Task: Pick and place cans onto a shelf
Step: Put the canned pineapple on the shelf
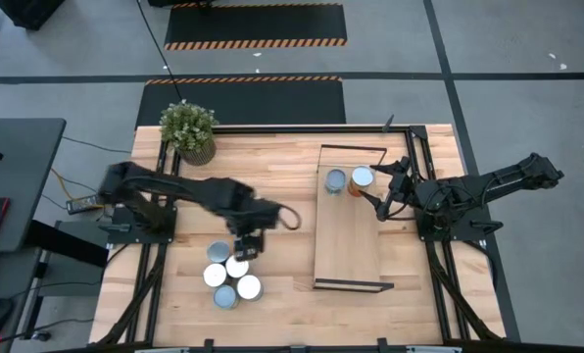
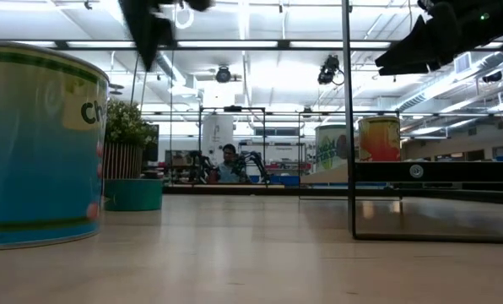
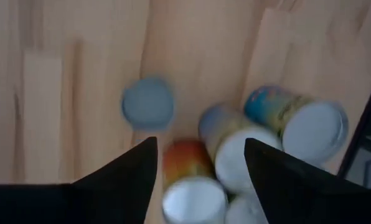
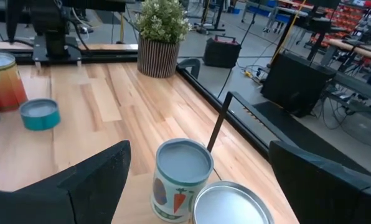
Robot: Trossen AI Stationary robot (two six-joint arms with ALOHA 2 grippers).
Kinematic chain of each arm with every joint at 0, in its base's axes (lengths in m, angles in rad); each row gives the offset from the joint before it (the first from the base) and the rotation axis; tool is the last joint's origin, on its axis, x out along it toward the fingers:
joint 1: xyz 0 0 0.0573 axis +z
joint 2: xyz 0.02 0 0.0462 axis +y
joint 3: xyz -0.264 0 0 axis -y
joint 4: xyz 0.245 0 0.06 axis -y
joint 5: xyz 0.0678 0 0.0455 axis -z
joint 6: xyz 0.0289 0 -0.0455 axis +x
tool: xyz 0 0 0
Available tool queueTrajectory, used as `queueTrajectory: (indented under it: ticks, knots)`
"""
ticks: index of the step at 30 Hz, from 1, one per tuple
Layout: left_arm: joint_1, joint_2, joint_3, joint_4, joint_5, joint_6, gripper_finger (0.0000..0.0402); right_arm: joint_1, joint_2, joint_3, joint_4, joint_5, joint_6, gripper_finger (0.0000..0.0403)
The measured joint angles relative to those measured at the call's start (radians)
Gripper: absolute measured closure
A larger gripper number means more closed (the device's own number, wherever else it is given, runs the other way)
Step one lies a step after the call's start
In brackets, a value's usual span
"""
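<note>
Several cans [image 1: 231, 277] stand upright in a cluster on the wooden tabletop at the near left. My left gripper [image 1: 250, 243] hovers open above the cluster's far right side. In the left wrist view its fingers [image 3: 201, 143] frame an orange can [image 3: 188, 180] and a white-topped can [image 3: 235, 152]. Two more cans [image 1: 336, 180] [image 1: 362, 177] stand on the far end of the light-wood shelf [image 1: 349, 245]. My right gripper [image 1: 378, 203] is open beside them, and both show in front of its fingers in the right wrist view [image 4: 182, 177] [image 4: 232, 205].
A potted plant [image 1: 189, 129] stands at the table's far left corner. The shelf's black frame [image 1: 353, 285] rises at its short ends. In the low view a person [image 2: 229, 165] sits far behind the table. Bare tabletop lies between the can cluster and the shelf.
</note>
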Motion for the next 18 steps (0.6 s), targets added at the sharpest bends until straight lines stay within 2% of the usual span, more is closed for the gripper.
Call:
queueTrajectory:
  ticks: [5, 10, 15, 18]
  knots:
    - [-0.075, -0.188, -0.177, 0.001, -0.060, -0.214, 0.0169, 0.000, 0.035, 0.000, 0.003, -0.019, 0.058, 0.0014]
    - [-0.197, -0.343, -0.279, -0.002, -0.158, -0.429, 0.0173, 0.014, 0.093, 0.000, 0.060, -0.034, 0.100, 0.0014]
    - [-0.350, -0.423, -0.397, -0.041, -0.226, -0.641, 0.0173, 0.061, 0.175, 0.000, 0.151, -0.036, 0.114, 0.0014]
    - [-0.421, -0.426, -0.476, -0.067, -0.222, -0.726, 0.0170, 0.085, 0.227, 0.000, 0.220, -0.036, 0.113, 0.0014]
